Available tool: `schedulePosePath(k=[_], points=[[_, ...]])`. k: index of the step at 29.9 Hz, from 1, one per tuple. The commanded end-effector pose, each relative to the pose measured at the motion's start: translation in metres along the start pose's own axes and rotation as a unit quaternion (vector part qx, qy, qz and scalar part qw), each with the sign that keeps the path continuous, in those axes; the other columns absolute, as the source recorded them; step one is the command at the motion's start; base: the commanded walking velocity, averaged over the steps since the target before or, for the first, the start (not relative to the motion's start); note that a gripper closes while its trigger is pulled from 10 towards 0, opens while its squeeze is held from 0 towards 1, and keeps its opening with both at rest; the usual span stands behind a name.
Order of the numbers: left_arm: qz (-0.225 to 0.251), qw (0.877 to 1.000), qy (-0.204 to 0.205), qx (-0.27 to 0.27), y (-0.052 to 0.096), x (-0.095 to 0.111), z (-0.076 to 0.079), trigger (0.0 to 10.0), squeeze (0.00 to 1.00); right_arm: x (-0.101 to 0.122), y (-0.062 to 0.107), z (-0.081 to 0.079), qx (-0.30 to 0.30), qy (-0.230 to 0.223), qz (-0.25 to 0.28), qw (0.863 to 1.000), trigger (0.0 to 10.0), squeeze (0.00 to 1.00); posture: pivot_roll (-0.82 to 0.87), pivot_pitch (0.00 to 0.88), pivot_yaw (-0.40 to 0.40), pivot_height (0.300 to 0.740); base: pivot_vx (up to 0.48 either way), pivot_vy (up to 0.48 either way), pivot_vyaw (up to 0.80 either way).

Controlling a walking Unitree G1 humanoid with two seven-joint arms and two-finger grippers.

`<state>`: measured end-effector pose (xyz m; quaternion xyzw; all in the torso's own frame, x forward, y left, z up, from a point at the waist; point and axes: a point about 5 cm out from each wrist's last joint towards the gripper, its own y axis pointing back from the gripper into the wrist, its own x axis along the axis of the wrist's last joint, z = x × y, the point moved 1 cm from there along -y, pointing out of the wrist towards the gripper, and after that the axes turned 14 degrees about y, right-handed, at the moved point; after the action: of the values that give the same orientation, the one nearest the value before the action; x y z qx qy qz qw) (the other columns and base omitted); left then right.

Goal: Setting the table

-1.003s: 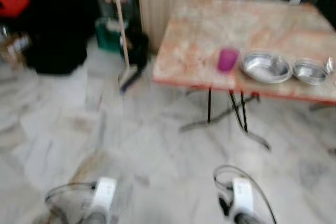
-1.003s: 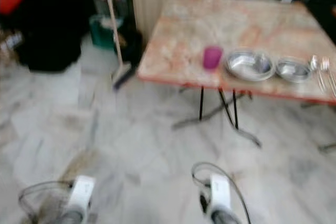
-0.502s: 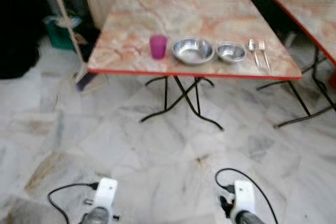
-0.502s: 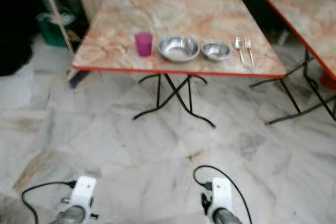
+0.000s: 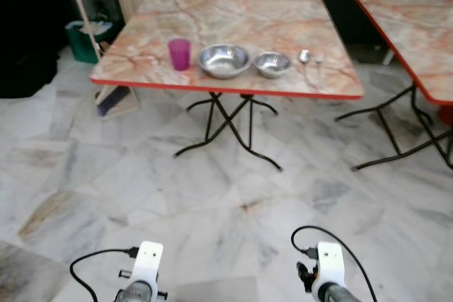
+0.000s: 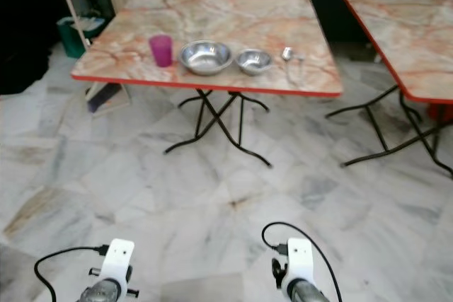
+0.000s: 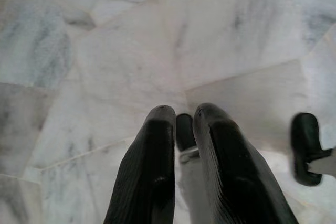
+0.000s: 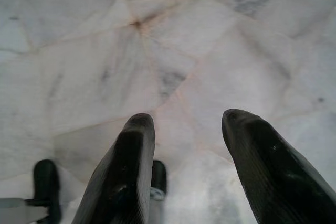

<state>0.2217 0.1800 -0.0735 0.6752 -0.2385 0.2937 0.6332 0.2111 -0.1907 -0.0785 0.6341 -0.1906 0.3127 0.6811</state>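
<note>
Marble-patterned tabletop [image 5: 233,19] with a red edge, dishes in a row near its front edge.

Purple cup [image 5: 179,54], large steel bowl [image 5: 224,60], small steel bowl [image 5: 272,64] and a spoon with a fork [image 5: 309,56] stand left to right, close together. A second table [image 6: 403,26] stands to the right; a broom [image 5: 88,33] leans at the left. Both arms hang low over the grey marble floor [image 5: 233,196], well apart from the table: the left gripper [image 7: 184,116] has its fingers nearly closed on nothing, the right gripper [image 8: 188,124] has its fingers spread open.
</note>
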Motion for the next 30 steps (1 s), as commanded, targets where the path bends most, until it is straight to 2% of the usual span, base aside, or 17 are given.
schedulePosePath(k=[1,3,10,18,23,30], points=[[0.005,1.0,0.019,0.011,0.0001,0.0018,-0.0098,10.0,0.0,-0.0007,-0.0004,-0.008,0.009,-0.004,-0.002,1.0,10.0,0.0,0.04,0.118,-0.049,0.74,0.0,0.0,0.0],[0.008,0.999,0.029,0.01,-0.0004,0.004,-0.0098,10.0,0.0,-0.0007,-0.0005,-0.008,0.009,-0.005,-0.002,1.0,10.0,0.0,0.04,0.119,-0.049,0.74,0.0,0.0,0.0],[0.007,1.0,0.017,0.007,-0.0008,0.0051,-0.0091,10.0,0.0,-0.0008,-0.0004,-0.0075,0.007,-0.004,-0.002,1.0,10.0,0.0,0.04,0.116,-0.048,0.74,0.0,0.0,0.0],[0.005,1.0,0.023,0.006,-0.0007,0.0042,-0.008,10.0,0.0,-0.0019,-0.0002,-0.0065,0.004,-0.009,-0.004,1.0,10.0,0.0,0.04,0.118,-0.049,0.74,0.27,0.0,0.0],[0.005,1.0,0.022,0.004,-0.0005,0.0033,-0.0073,10.0,0.0,-0.0016,-0.0004,-0.0071,0.004,-0.012,-0.005,1.0,10.0,0.0,0.04,0.119,-0.049,0.74,0.277,0.0,-0.52],[0.005,1.0,0.022,0.003,-0.0006,0.0036,-0.0069,10.0,0.0,0.0009,-0.0008,-0.0069,0.003,-0.009,0.0,1.0,10.0,0.0,0.04,0.118,-0.048,0.74,0.284,0.0,0.0]])
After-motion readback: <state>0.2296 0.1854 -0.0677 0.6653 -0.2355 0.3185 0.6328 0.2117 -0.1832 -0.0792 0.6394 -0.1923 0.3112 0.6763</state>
